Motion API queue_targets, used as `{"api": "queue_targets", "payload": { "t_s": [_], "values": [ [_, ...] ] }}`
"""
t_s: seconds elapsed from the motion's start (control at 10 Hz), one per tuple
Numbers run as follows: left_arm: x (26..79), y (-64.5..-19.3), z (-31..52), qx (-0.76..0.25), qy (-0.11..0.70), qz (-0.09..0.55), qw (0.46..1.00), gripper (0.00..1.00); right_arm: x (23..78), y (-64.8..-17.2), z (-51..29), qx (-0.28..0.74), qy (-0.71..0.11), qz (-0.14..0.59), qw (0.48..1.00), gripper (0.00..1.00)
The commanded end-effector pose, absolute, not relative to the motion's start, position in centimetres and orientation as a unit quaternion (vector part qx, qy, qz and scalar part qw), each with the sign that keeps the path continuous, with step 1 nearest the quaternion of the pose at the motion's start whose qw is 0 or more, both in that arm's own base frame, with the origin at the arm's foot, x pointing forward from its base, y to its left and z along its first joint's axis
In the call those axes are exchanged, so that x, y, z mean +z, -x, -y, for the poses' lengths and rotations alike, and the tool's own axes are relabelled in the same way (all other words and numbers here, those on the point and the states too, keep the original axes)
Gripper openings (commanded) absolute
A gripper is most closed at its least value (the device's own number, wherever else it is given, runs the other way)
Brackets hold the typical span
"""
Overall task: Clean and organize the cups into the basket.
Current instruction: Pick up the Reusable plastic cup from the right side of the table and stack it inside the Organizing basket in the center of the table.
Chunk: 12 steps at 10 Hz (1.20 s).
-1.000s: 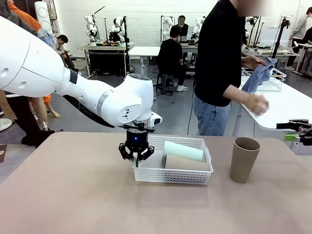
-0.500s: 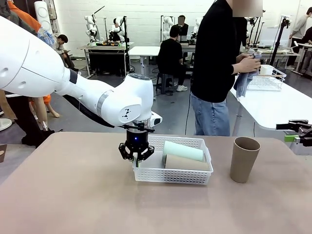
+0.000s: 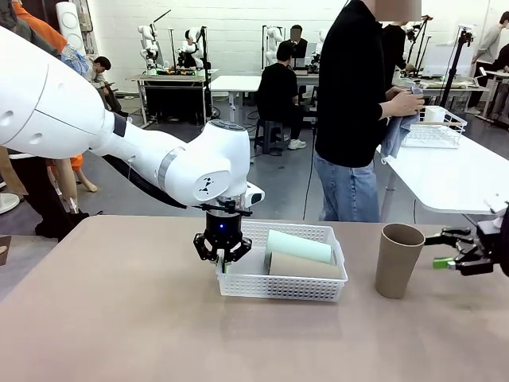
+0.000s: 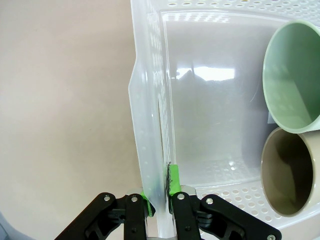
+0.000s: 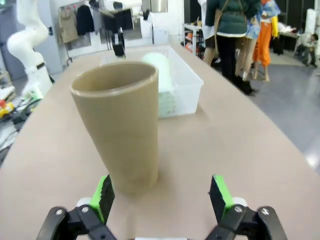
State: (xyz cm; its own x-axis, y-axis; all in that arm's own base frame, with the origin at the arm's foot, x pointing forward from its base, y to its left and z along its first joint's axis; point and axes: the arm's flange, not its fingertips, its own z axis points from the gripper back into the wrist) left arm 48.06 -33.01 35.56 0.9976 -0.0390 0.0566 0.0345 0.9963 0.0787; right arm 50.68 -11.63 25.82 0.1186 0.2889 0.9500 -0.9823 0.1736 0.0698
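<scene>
Right hand [image 3: 434, 251] spread, tan cup [image 3: 398, 259] upright, mouth up

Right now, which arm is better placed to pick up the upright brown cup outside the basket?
The right. The right gripper, open, faces the upright brown cup from close by; the left gripper is shut on the basket wall, farther off.

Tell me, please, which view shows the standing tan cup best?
The right wrist view: the standing tan cup sits close, rim to base. The front view shows it smaller, right of the basket, which the left wrist view faces.
</scene>
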Motion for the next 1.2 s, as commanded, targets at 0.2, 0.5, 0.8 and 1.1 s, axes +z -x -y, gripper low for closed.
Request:
{"api": "queue_targets", "payload": {
  "t_s": [0.2, 0.5, 0.8, 1.1],
  "values": [
    [35.5, -48.0, 33.1, -0.020, -0.040, 0.029, 0.999, 0.00, 24.1, -50.5, 10.2, 0.503, -0.366, 0.435, 0.651, 1.00],
    [35.5, -48.0, 33.1, -0.020, -0.040, 0.029, 0.999, 0.00, 23.6, -50.8, 10.9, 0.505, -0.397, 0.415, 0.645, 1.00],
    [35.5, -48.0, 33.1, -0.020, -0.040, 0.029, 0.999, 0.00, 23.5, -50.9, 10.8, 0.504, -0.391, 0.415, 0.649, 1.00],
    [35.5, -48.0, 33.1, -0.020, -0.040, 0.029, 0.999, 0.00, 24.3, -50.4, 8.0, 0.544, -0.452, 0.398, 0.584, 1.00]
  ]
}}
